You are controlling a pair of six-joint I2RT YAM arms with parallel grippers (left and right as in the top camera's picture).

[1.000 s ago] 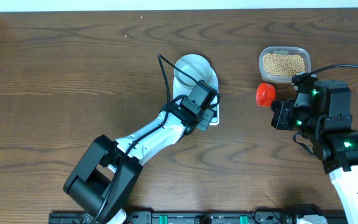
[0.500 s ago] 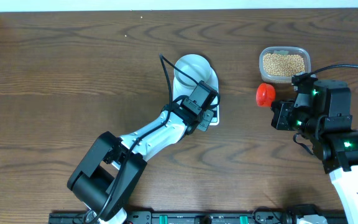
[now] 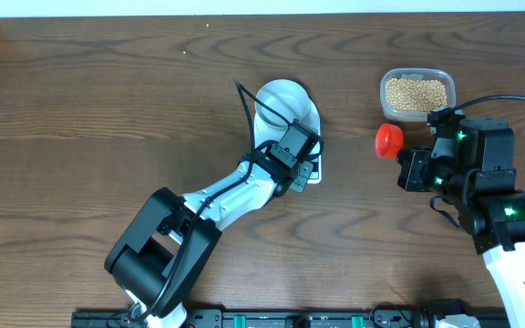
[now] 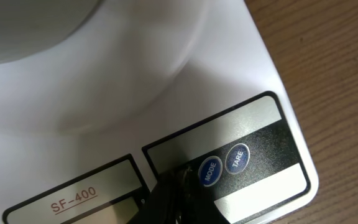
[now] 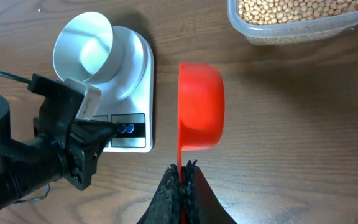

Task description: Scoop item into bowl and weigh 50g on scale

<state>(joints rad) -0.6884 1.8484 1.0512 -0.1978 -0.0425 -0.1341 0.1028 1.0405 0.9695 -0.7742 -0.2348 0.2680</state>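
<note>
The pale bowl [image 3: 283,102] stands on the white scale [image 3: 316,118], also seen as bowl [image 5: 86,50] and scale [image 5: 139,74]. My left gripper [image 4: 178,180] is shut and holds nothing. Its tips rest on the scale's [image 4: 166,93] front panel just left of the blue MODE button [image 4: 209,171]. The tan beans [image 3: 416,93] lie in a clear tub [image 5: 241,23]. My right gripper [image 5: 183,169] is shut on the thin handle of a red scoop [image 5: 200,106]. The scoop hangs empty over the table between scale and tub.
The TARE button [image 4: 237,158] sits right of MODE. The left arm [image 3: 226,196] stretches diagonally from the front edge to the scale. Bare wooden table [image 3: 89,109] lies to the left and behind.
The left arm's lower links have shifted slightly to the right, while its gripper stays on the scale's panel. The right arm and the scoop have not moved.
</note>
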